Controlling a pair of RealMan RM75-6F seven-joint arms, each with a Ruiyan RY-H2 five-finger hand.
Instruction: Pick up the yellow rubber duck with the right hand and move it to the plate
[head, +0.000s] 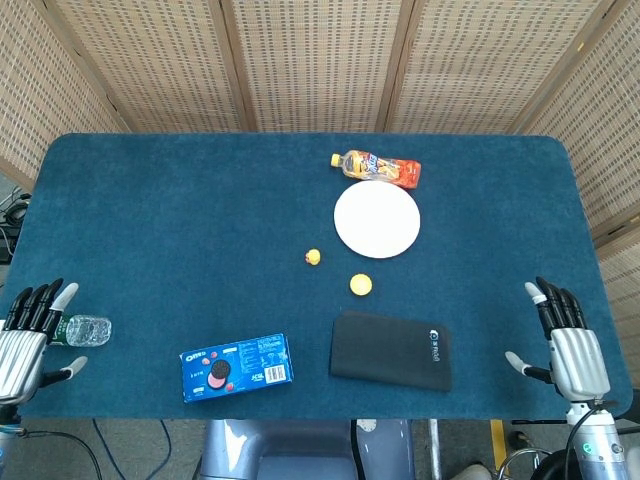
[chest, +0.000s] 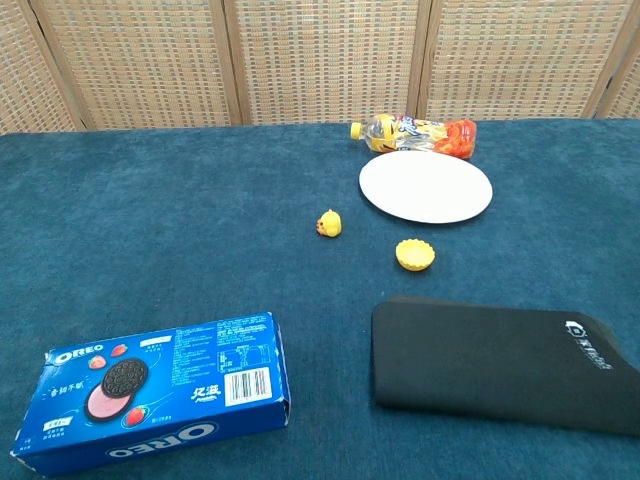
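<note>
The small yellow rubber duck sits on the blue table, left of and below the white plate. My right hand hangs at the table's near right corner, fingers spread and holding nothing, far from the duck. My left hand is at the near left edge, also open and empty. Neither hand shows in the chest view.
A yellow cup-like mould lies right of the duck. An orange drink bottle lies behind the plate. A black pouch and an Oreo box lie near the front edge. A clear bottle lies beside my left hand.
</note>
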